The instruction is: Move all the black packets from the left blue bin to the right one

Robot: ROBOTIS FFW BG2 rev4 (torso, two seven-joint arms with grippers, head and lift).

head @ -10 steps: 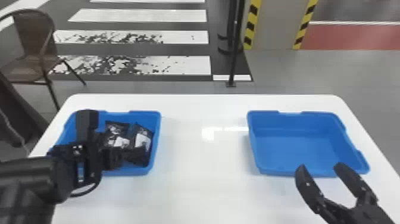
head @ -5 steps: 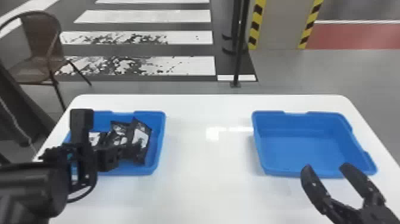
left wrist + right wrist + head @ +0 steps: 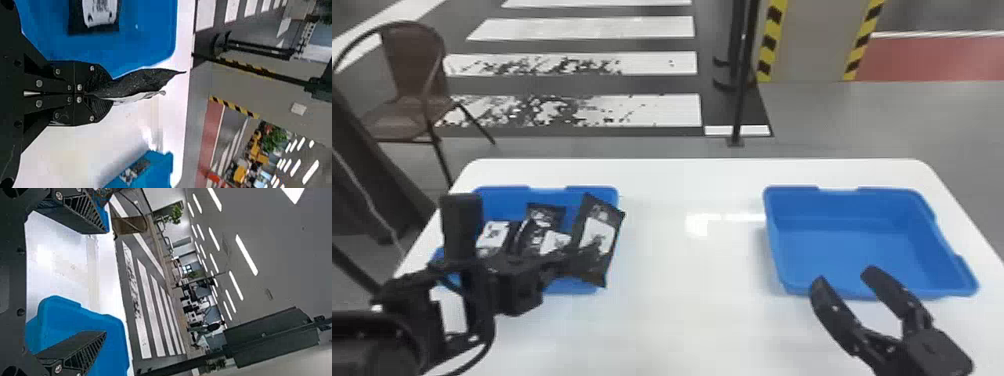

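In the head view my left gripper point(image 3: 582, 255) is over the right side of the left blue bin point(image 3: 592, 190), shut on a black packet point(image 3: 599, 232) raised at the bin's right wall. The left wrist view shows that gripper point(image 3: 94, 94) pinching the end of the packet point(image 3: 137, 83). Two other black packets point(image 3: 494, 237) point(image 3: 544, 220) lie in the left bin. My right gripper point(image 3: 842, 280) stands open by the near edge of the right blue bin point(image 3: 857, 227), which holds nothing; its spread fingers also show in the right wrist view point(image 3: 100, 282).
Both bins stand on a white table point(image 3: 682, 300), with a wide stretch of tabletop between them. Past the far edge are a brown chair point(image 3: 412, 90) on the left and a dark pole point(image 3: 742, 90).
The left gripper has lifted the packet up from the bin and slightly to the right. In the head view the whole scene has shifted slightly right; the right gripper has moved left and turned a little.
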